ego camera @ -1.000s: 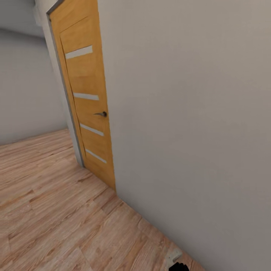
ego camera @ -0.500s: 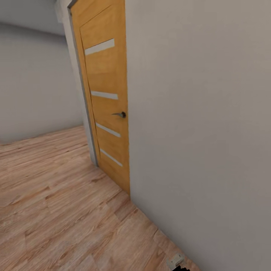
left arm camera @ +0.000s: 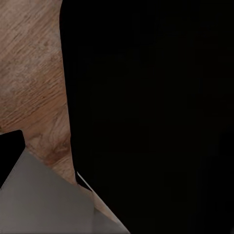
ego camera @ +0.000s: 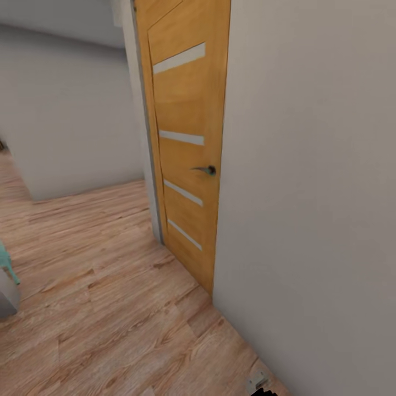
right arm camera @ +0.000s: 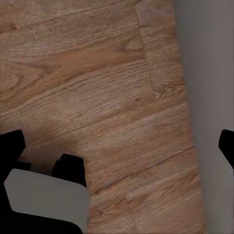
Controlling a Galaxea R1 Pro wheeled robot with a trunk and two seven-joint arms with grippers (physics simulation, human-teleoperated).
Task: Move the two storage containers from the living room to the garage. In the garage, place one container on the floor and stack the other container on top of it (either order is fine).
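The view has swung left over the last second: the orange door (ego camera: 184,148) now sits toward 12 o'clock, and a teal object (ego camera: 5,264) is cut off at 9 o'clock. The robot seems in transit over wood-plank flooring (ego camera: 104,308). Neither storage container appears; I cannot tell either hand's opening.

So most of the left wrist view is just a big black mass (left arm camera: 151,107) covering the middle and right, from the top edge nearly down to the bottom; can't tell what part of the robot it is. Wood floor (left arm camera: 31,73) with visible grain shows along the left side. In the lower left there's a flat grey panel (left arm camera: 44,202) with slanted edges, plus a small black bit (left arm camera: 9,151) at the left edge just above it. Can't make out any gripper fingers here.
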